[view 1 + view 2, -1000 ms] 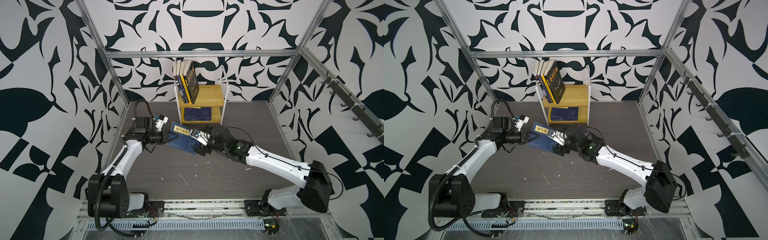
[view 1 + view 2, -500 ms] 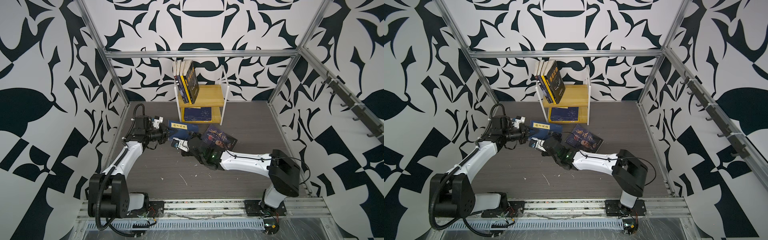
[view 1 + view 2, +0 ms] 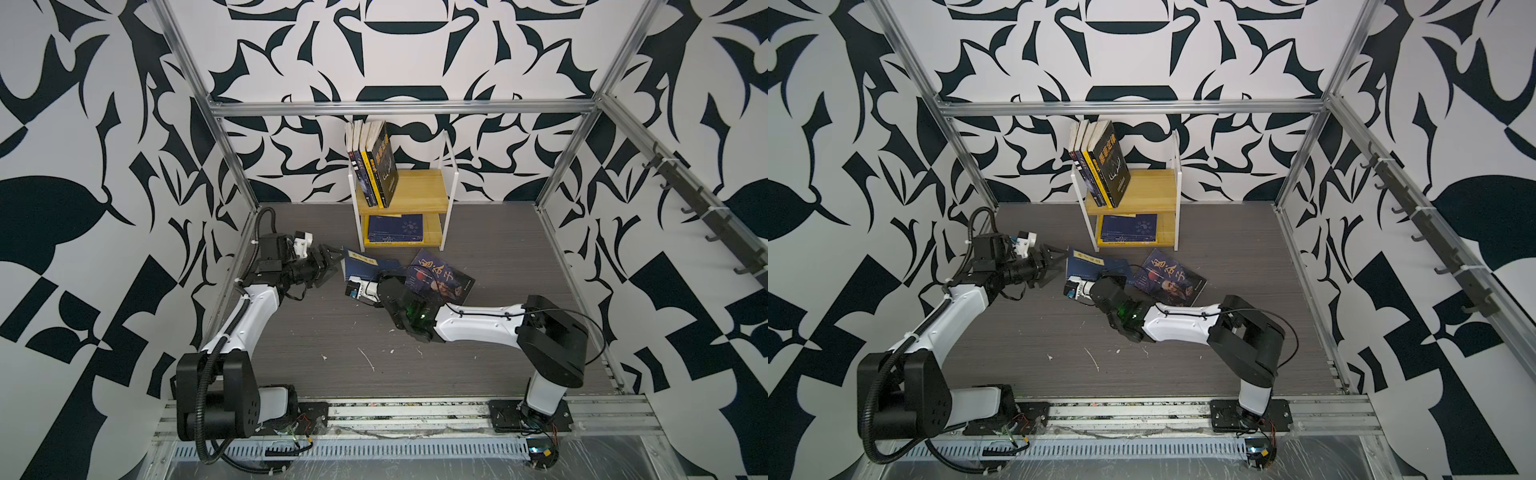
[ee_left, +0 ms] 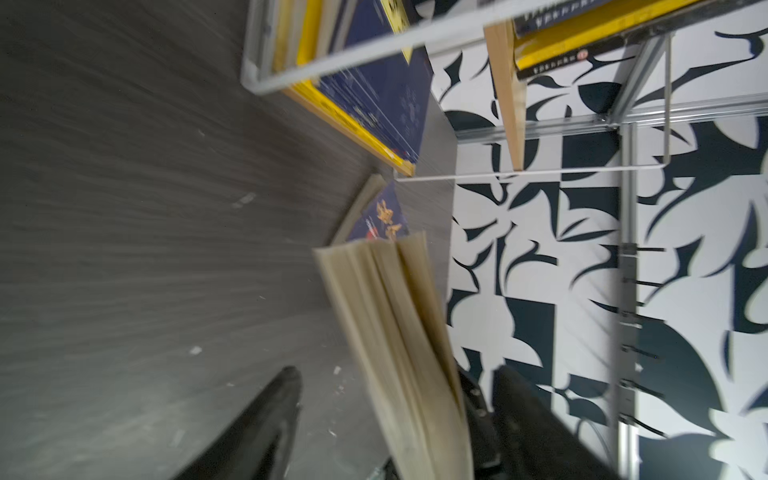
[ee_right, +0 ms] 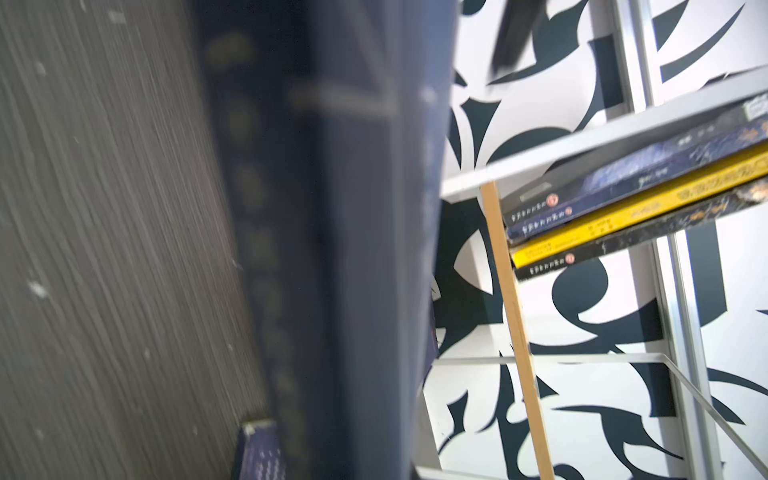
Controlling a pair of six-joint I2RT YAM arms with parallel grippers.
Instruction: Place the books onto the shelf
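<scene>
1 two-tier shelf of yellowish boards and white frame point(image 3: 424, 187) at the back wall. 4 upright paperbacks point(image 3: 376, 166) on top lean left; a flat stack of navy books on a yellow one lies below. 1 on the floor: dark purple book point(image 3: 440, 278) flat; navy yellow-labelled book point(image 3: 365, 264) held tilted above the floor, long axis left-right. Left gripper point(image 3: 332, 264) gapes wide at its left end. Right gripper point(image 3: 390, 275) clamps its near edge.

Grey tabletop point(image 3: 332, 328), white scraps point(image 3: 366, 360); hook rail point(image 3: 706, 208).

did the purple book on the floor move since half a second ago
No. The purple book lies where it did, its far corner beside the right front foot of the shelf, in both top views.
</scene>
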